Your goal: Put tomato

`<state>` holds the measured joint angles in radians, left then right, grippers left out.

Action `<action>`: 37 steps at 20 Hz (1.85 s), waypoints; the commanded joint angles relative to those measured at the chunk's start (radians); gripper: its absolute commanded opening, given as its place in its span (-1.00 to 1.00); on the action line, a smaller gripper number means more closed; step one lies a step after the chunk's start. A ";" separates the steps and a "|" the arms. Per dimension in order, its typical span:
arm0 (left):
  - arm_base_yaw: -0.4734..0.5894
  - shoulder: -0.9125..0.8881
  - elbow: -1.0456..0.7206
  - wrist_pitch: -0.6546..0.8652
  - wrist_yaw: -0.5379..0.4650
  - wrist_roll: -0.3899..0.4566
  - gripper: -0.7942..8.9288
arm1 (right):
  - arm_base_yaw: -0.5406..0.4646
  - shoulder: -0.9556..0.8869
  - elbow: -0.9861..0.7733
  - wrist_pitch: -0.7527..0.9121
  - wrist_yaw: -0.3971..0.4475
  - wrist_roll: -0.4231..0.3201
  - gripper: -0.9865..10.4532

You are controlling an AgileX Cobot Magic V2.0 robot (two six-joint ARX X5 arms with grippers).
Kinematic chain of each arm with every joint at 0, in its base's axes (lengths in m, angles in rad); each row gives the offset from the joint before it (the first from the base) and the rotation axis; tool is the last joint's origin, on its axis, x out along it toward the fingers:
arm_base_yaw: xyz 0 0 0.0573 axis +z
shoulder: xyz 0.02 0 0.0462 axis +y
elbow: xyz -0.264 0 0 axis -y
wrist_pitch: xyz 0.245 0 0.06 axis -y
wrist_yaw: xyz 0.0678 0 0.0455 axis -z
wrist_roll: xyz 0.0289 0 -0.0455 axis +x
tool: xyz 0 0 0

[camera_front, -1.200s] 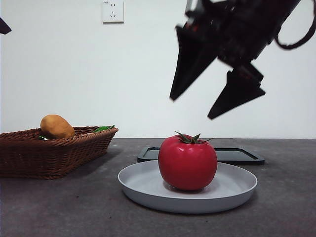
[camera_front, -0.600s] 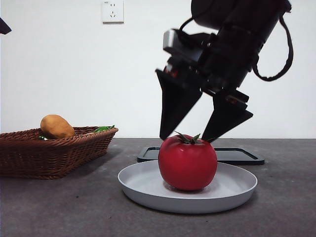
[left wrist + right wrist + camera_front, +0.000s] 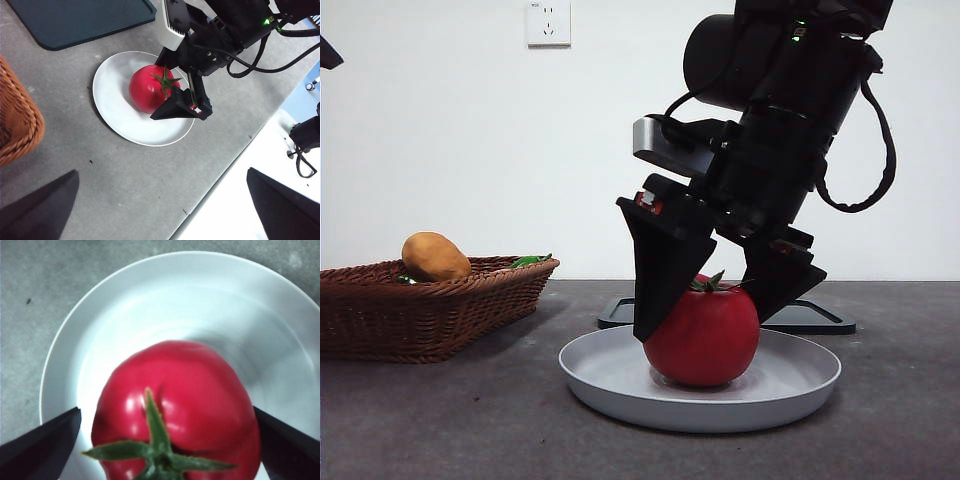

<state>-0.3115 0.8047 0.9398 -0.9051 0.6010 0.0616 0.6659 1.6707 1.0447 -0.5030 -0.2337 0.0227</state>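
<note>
Squarely over the grey plate (image 3: 620, 385), the right gripper (image 3: 715, 300) was lowered around the tomato (image 3: 705, 335), its two black jaws spread wide and standing one on either side of the fruit. From the front, the nearer jaw overlapped the tomato's left flank while the other stood behind its right shoulder; whether either pad actually touched the skin could not be made out. The right wrist camera showed the tomato (image 3: 175, 410) filling the gap between the jaws, green stem upward, with slivers of white plate (image 3: 125, 305) visible on both sides.

The tomato sat on the plate, upright and slightly off the dish's middle, as the left wrist view confirmed: red fruit (image 3: 145, 90) on the pale plate (image 3: 112, 107), with the right gripper (image 3: 172, 82) reaching in from above it. A dark flat tray (image 3: 820, 318) lay on the table just behind the plate. Well off to the side stood a wicker basket (image 3: 430, 310) holding an orange-yellow oval fruit (image 3: 435, 256) and something green (image 3: 528, 261) at its rim.

The left gripper (image 3: 160, 210) hung high above the grey tabletop (image 3: 125, 185), apart from everything, its jaws wide apart and holding nothing. A wall socket (image 3: 548, 22) was set in the white wall behind.
</note>
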 commanded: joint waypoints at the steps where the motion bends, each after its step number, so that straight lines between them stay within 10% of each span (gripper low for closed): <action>1: -0.003 0.005 0.017 0.009 0.002 0.008 0.31 | 0.009 0.023 0.019 0.009 0.006 -0.004 -0.13; 4: -0.003 0.005 0.017 0.009 0.002 0.008 0.31 | 0.008 0.021 0.021 0.009 0.008 0.000 -0.39; 18: -0.003 0.005 0.017 0.008 0.002 0.008 0.31 | -0.113 -0.014 0.352 -0.006 0.145 -0.042 -0.40; 37: -0.003 0.005 0.017 0.008 0.002 0.005 0.31 | -0.295 0.476 0.607 0.113 0.121 -0.068 -0.40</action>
<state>-0.3115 0.8047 0.9398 -0.9051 0.6010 0.0612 0.3691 2.1124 1.6264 -0.3992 -0.1108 -0.0376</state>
